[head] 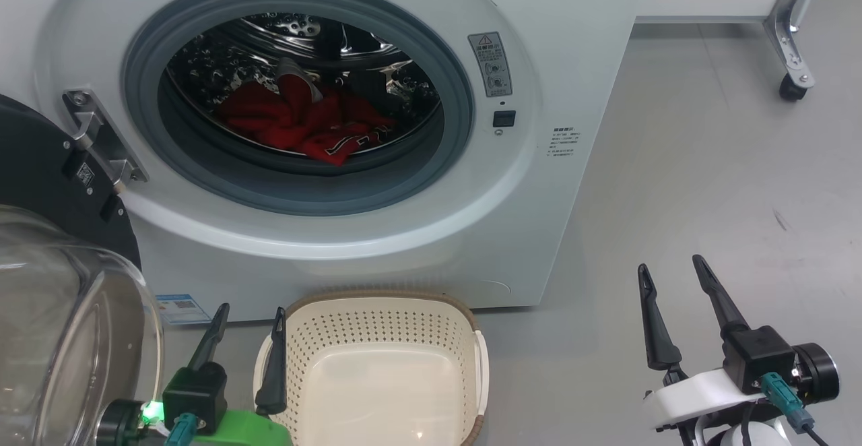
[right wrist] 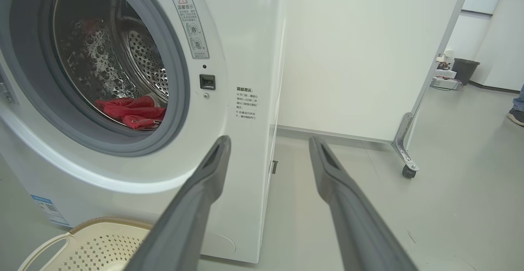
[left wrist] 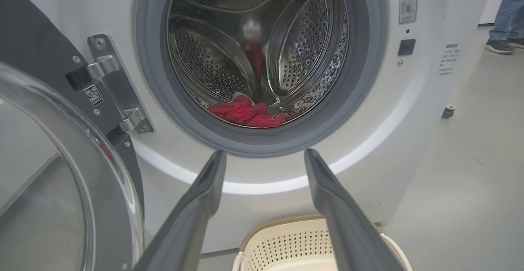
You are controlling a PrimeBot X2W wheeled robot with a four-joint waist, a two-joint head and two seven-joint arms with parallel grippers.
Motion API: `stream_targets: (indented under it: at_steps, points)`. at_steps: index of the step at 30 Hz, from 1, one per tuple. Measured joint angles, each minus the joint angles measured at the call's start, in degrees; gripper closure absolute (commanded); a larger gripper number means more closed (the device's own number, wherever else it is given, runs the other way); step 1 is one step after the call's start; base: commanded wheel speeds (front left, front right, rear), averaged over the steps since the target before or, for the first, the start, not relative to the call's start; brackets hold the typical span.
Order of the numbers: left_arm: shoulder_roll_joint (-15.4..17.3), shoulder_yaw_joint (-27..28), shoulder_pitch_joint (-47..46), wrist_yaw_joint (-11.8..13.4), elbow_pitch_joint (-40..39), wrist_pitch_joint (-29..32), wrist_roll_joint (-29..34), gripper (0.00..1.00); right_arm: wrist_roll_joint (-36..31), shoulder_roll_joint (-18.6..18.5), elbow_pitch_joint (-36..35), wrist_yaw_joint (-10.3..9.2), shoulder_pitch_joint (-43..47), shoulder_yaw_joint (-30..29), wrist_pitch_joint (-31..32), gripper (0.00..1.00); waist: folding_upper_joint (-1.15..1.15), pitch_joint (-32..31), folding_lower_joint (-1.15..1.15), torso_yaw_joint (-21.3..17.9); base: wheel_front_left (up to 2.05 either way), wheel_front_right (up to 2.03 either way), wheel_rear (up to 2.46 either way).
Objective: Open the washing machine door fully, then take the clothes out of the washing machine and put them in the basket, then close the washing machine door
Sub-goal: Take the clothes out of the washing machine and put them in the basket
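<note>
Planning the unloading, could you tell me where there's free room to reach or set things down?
Free: the drum above the clothes, the empty basket, the floor right of the washing machine. Crowded: the left side, where the open door stands.

clothes point(head: 303, 119) in washing machine point(head: 572, 62) — basket point(head: 380, 311) before it

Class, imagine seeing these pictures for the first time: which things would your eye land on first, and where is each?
The red clothes stand out first, heaped low in the shiny drum of the white washing machine. Next comes the washing machine door, swung open at the left, its glass bowl bulging outward. An empty cream basket sits just below the opening.
</note>
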Motion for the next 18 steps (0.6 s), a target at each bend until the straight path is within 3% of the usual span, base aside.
stream_targets:
  at_steps: [5, 18]
  points:
    - [0.0, -0.3, -1.5, -0.3, 0.7, 1.3, -0.2, 0.0, 0.0, 0.0, -0.4, 0.47, -0.1, 0.3, 0.0, 0.0, 0.0, 1.4, 0.0, -0.3, 0.0, 0.0, 0.0]
    - [0.2, -2.7, -15.1, -6.8, 7.1, 10.9, -2.8, 0.0, -0.6, 0.0, -2.7, 0.51, -3.1, 0.8, 0.0, 0.0, 0.0, 8.5, 0.0, -2.7, 0.0, 0.0, 0.0]
